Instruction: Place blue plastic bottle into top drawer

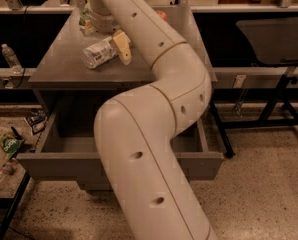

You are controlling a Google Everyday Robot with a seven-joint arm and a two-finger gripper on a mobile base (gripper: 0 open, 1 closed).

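- Hanging low over the flat grey cabinet top [59, 66], the robot's beige claw [120, 46] is up near 12 o'clock in the picture.
- The claw is wide apart and not holding anything.
- The clear plastic bottle with the pale blue-white label [99, 54] lies on its side at the claw's 9 o'clock, touching it or just beside it.
- The wide grey metal top drawer [54, 164] is pulled open at the bottle's 6 o'clock; the bottle is not in it yet.
- The bottle is round and lying down, so a bump could make it roll away or drop off the edge.
- It could also slip out if grabbed near one end.
- The fat white robot arm [154, 134] hides the middle of the drawer, so I cannot see everything inside.
- A small red thing [161, 15] peeks out behind the arm at 1 o'clock; I cannot tell what it is.
- A little clear bottle [10, 56] stands well apart at 9 o'clock.
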